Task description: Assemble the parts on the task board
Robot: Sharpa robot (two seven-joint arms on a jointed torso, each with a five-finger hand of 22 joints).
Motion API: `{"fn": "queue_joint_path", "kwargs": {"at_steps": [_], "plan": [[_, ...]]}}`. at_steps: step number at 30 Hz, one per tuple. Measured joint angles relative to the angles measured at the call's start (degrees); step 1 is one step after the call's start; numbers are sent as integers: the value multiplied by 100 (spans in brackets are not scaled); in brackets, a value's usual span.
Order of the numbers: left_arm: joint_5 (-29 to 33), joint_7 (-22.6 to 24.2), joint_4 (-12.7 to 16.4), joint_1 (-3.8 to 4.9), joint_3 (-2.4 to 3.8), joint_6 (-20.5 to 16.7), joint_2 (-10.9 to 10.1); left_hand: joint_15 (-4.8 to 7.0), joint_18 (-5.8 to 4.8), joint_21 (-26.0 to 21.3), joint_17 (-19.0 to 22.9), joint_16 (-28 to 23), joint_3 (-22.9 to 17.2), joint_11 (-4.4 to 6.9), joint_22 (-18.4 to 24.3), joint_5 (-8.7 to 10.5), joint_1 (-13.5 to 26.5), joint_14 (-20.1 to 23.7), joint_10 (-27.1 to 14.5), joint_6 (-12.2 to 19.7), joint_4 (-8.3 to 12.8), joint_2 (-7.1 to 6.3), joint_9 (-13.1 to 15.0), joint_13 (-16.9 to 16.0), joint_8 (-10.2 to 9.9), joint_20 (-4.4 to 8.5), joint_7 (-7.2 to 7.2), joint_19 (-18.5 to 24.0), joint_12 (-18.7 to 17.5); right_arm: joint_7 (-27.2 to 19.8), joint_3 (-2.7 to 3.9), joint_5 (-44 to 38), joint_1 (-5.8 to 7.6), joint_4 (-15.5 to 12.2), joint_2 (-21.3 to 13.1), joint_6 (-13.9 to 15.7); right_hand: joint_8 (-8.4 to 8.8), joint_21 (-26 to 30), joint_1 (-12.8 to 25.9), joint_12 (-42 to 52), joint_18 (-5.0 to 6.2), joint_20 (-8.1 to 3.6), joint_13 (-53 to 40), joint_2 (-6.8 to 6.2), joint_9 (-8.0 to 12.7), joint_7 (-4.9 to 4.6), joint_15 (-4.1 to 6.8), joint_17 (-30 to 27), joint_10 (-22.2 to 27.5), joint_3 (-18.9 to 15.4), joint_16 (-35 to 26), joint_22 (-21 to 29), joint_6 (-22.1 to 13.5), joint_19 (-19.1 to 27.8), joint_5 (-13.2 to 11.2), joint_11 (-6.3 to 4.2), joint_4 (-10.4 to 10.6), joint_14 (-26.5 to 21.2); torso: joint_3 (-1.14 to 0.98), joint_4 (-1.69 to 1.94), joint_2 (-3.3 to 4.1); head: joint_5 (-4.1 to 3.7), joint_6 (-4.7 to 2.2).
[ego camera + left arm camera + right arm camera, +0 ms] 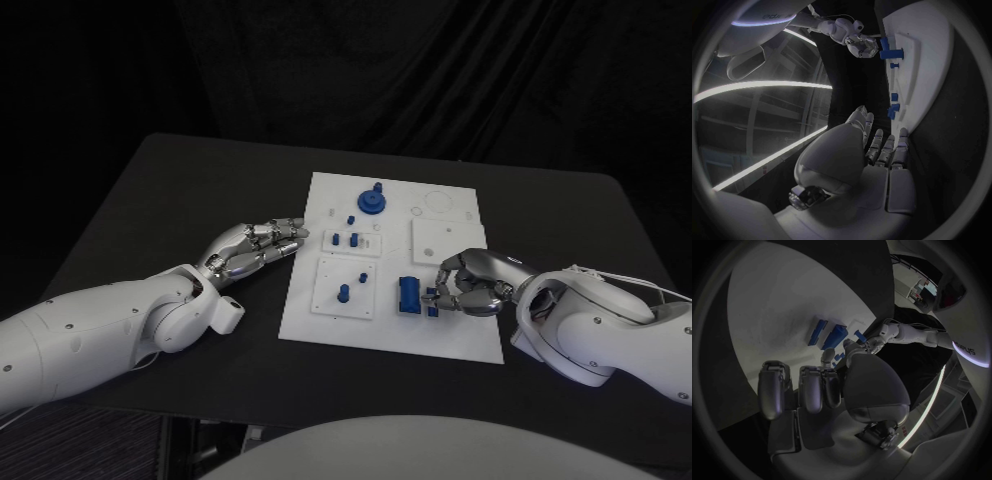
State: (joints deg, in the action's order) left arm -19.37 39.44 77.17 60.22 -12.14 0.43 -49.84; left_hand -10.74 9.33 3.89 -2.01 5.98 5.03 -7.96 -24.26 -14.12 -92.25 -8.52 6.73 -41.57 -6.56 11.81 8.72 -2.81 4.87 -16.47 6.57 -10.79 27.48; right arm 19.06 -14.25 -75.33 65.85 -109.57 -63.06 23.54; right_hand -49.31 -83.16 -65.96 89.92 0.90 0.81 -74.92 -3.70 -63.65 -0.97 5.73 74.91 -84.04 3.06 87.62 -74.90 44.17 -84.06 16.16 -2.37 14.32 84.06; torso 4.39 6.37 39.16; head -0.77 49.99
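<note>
I am working in what looks like a robotics lab or test studio. A black table (173, 180) stands before me, and black curtains (433, 70) hang behind its far edge, closing off the background. In the middle of the table lies a white task board (447, 335), a purpose-made test plate rather than anything domestic. Past my right wrist I see a lit monitor (928, 288) at the room's edge, and past my left wrist, a ceiling with long strip lights.

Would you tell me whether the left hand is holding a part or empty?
Empty: the left hand rests at the task board's left edge, fingers extended, nothing between them; the left wrist view shows the same.
</note>
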Motion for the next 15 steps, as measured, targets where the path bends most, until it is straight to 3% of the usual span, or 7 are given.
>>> {"fn": "queue_joint_path", "kwargs": {"at_steps": [15], "plan": [[0,3,9,-3,-1,9,-19,0,1,0,0,0,-16,-3,6,0,0,0,3,0,-16,0,0,0,0,0,0,0,0,-94,0,-600,-95,102,219,41,-49,-30,-76,0,0,0,0,-75,-42,9,0,0,20,-38,0,-4,-9,0,0,-20,6,0,1,1,1,9,0]]}}
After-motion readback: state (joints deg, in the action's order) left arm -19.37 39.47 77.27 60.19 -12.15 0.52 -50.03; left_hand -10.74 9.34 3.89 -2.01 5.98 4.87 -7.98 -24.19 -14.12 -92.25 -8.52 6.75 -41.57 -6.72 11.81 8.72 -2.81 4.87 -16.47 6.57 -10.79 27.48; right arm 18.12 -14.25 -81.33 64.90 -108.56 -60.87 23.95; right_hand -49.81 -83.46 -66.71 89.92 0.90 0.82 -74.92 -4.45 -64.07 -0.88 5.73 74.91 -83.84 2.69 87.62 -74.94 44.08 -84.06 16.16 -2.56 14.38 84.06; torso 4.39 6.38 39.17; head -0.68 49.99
